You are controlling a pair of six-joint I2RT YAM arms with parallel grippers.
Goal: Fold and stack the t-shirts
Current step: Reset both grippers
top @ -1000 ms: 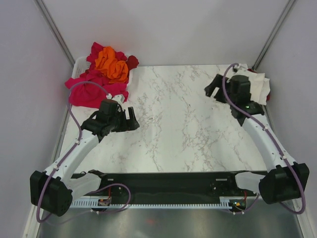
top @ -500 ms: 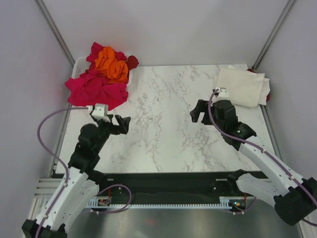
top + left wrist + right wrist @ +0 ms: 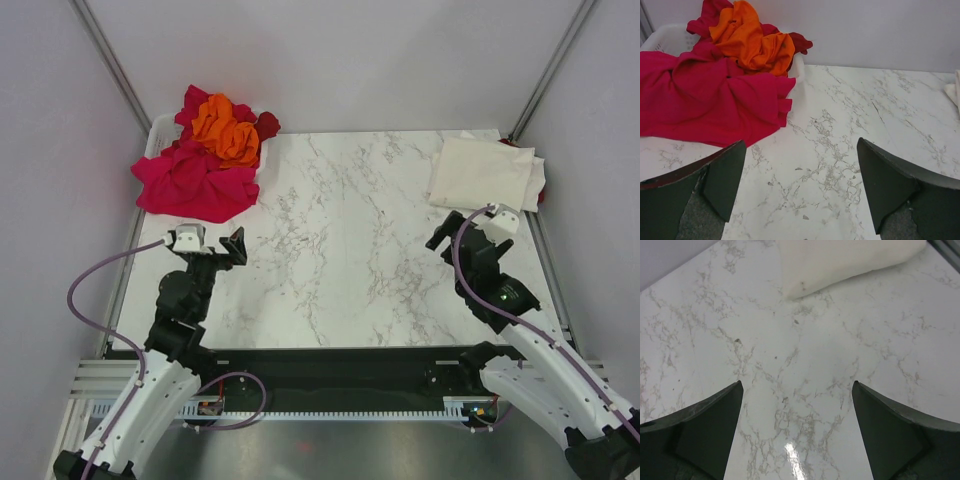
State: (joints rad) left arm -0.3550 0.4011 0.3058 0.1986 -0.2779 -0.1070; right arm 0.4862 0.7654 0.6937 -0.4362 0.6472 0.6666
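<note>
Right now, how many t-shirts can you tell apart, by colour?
Magenta-pink t-shirt: 1
Orange t-shirt: 1
Dark red t-shirt: 1
Cream folded t-shirt: 1
Red cloth edge under it: 1
Total: 5 visible; more may be hidden.

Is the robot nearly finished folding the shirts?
Not nearly. Done: one cream t-shirt lies folded at the far right corner. In hand: nothing; the left end effector and right end effector are open and empty. Left: the magenta-pink t-shirt, orange t-shirt and dark red t-shirt, crumpled in a heap at the white basket.
</note>
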